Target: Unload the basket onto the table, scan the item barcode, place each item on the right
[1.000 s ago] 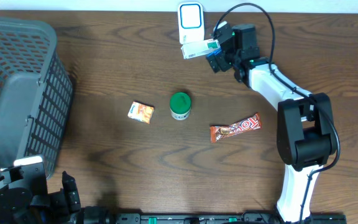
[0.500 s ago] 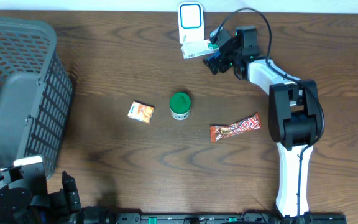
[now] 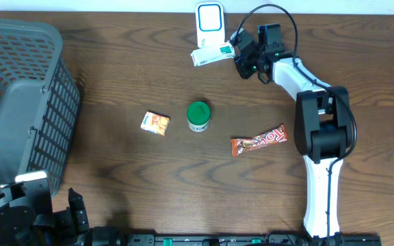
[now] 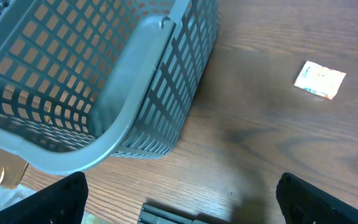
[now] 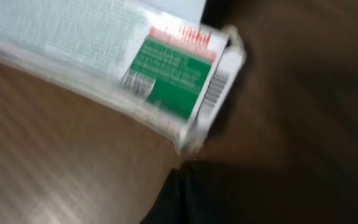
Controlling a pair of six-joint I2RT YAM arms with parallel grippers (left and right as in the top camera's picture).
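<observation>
The item, a white box with a green label [image 3: 213, 53], lies on the table just below the white scanner [image 3: 209, 17]. My right gripper [image 3: 241, 59] is at the box's right end. In the right wrist view its dark fingers [image 5: 185, 196] are pressed together, and the box [image 5: 148, 68] lies just beyond the tips, with a barcode [image 5: 215, 90] on its near end. Nothing shows between the fingers. My left gripper [image 4: 179, 208] hovers open over bare wood near the table's front left, holding nothing.
A grey mesh basket [image 3: 19, 102] fills the left side. A green-lidded tub [image 3: 198, 116], a small orange packet [image 3: 155, 123] and a candy bar [image 3: 259, 139] lie mid-table. The basket wall [image 4: 160, 93] and the packet [image 4: 319, 79] show in the left wrist view.
My right gripper has gone from open to shut. The box has slid left and turned slightly under the scanner. The left arm has not moved.
</observation>
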